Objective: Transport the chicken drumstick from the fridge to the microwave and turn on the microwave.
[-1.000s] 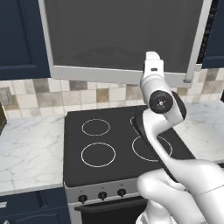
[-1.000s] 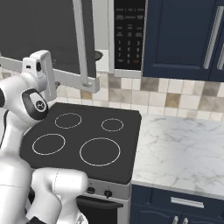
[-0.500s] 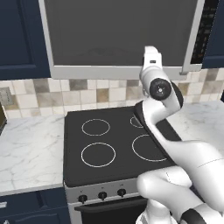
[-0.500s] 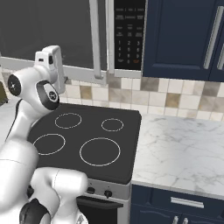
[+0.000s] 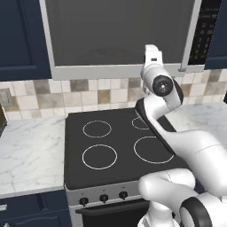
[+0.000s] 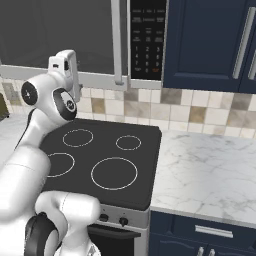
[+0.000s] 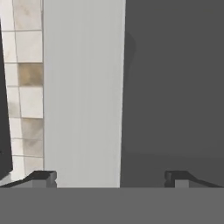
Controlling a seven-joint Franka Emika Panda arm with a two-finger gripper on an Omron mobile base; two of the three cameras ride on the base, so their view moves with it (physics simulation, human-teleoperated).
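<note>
The microwave [image 5: 119, 40] hangs over the stove, with its dark glass door [image 6: 55, 35] nearly flush with the body and the black button panel [image 6: 147, 35] beside it. My hand [image 5: 153, 57] is raised against the door's lower grey frame. In the hand view my gripper [image 7: 111, 178] is open and holds nothing. It faces the door's grey frame [image 7: 83, 87] and dark glass [image 7: 175, 87] at close range. The chicken drumstick and the fridge are out of view.
A black four-ring stovetop [image 5: 115, 146] lies below the microwave, with knobs along its front. Marble counters [image 6: 205, 170] run on both sides and a tiled backsplash [image 5: 88, 95] stands behind. Navy cabinets [image 6: 210, 45] flank the microwave.
The microwave door has swung from ajar to almost shut. My hand has moved up and towards the wall with it. The gripper has stayed open.
</note>
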